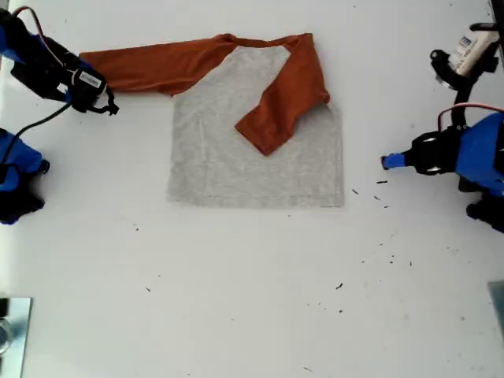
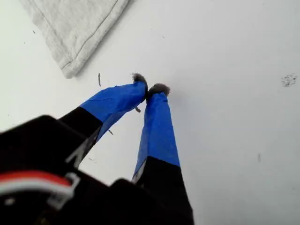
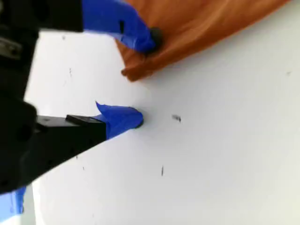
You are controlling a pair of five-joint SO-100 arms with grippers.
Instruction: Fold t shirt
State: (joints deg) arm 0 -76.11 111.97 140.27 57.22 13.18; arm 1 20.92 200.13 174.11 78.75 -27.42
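The t shirt (image 1: 256, 150) lies flat on the white tabletop (image 1: 236, 299), one sleeve folded across its body. First tool (image 2: 149, 89): tips together, empty, beside the hem corner. Second tool (image 3: 145, 79): jaws wide apart at the outstretched sleeve's cuff (image 3: 140, 71), holding nothing.

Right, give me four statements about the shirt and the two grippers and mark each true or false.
1. The small grey t shirt with rust-orange sleeves has one sleeve folded across its body. True.
2. Both sleeves are folded in. False: the other sleeve lies stretched out toward the exterior view's left.
3. My first gripper is shut and holds nothing. True.
4. My second gripper is shut on the sleeve cuff. False: its fingers stand apart at the cuff.
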